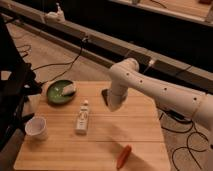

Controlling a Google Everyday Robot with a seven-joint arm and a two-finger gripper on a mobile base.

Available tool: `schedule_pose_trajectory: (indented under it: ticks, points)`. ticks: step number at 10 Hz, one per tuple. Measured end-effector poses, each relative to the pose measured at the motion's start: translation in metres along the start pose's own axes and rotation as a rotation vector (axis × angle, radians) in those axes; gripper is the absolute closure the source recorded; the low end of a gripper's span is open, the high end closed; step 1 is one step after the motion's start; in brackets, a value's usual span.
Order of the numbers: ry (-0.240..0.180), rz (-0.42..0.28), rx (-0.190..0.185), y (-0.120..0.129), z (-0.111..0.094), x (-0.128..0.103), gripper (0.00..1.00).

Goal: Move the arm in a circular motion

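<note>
The large glossy white arm (150, 87) reaches in from the right edge, its thick tubular segments dotted with small dark marks. It bends at a bulbous joint over the back middle of the wooden table (100, 150). The gripper (114, 105) hangs at the arm's end, pointing down well above the tabletop, beside a small dark object (105, 95) that it partly hides.
A green bowl (59, 92) holding something white sits at the table's back left. A white cup (36, 128) stands front left. A small white bottle (82, 119) lies mid-table. An orange carrot (123, 156) lies near the front edge. Cables (185, 135) trail on the floor at right.
</note>
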Motion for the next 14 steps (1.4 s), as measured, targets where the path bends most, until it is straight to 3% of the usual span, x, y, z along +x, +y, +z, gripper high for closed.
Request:
schedule_pose_trajectory:
  ticks: [1,3,5,7,9,10,12,14]
  points:
    - [-0.030,-0.003,-0.018,0.020,0.002,-0.006,1.00]
    - [-0.035,0.052,-0.068,0.067,0.003,0.015,1.00]
    - [0.043,0.190,-0.089,0.103,-0.006,0.077,1.00]
    - [0.146,0.315,-0.077,0.114,-0.024,0.140,1.00]
    - [0.239,0.355,-0.044,0.084,-0.043,0.180,1.00]
    - [0.268,0.334,-0.026,0.058,-0.048,0.182,1.00]
    - [0.278,0.253,-0.003,0.006,-0.044,0.158,1.00]
    - [0.249,0.150,0.013,-0.034,-0.032,0.118,1.00]
